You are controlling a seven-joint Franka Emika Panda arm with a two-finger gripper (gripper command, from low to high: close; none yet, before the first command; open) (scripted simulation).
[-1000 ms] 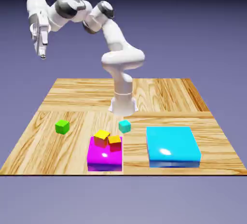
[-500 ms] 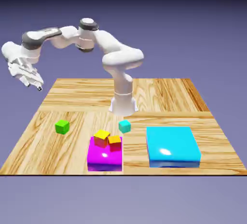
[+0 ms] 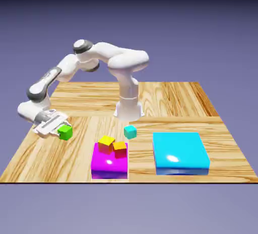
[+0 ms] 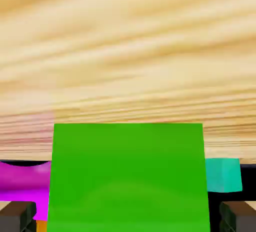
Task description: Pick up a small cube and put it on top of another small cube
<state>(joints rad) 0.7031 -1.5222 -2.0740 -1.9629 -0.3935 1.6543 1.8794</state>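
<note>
1. Claw [image 4: 128,217], one, two-fingered. Located beyond the magenta block, well to the exterior view's left of it. Fingers spread, one to each side of the green cube; in the hand view a narrow gap shows between each tip and the cube, so no pinch is seen.
2. Small bright green cube [image 3: 65,132], plain; the piece to be lifted. Upright on the bench [image 3: 166,102], apart from the magenta block, to the exterior view's left and farther back. Step in hand, as judged: the grasp. Next move calls for closing the claw squarely on two opposite faces, then a straight lift.
3. Small yellow cube [image 3: 106,143], resting on the magenta block, toward its back.
4. Magenta block [image 3: 109,162], large, flat; landmark of this list.
5. Small orange cube [image 3: 120,150], also on the magenta block, just beside the yellow one.
6. Small teal cube [image 3: 130,131], unstacked, its top bare; behind the magenta block, slightly to the exterior view's right. Intended seat for the green cube; carrying high should spare the yellow and orange pair.
7. Large flat cyan block [image 3: 180,150], apart from the magenta block, to the exterior view's right.
</note>
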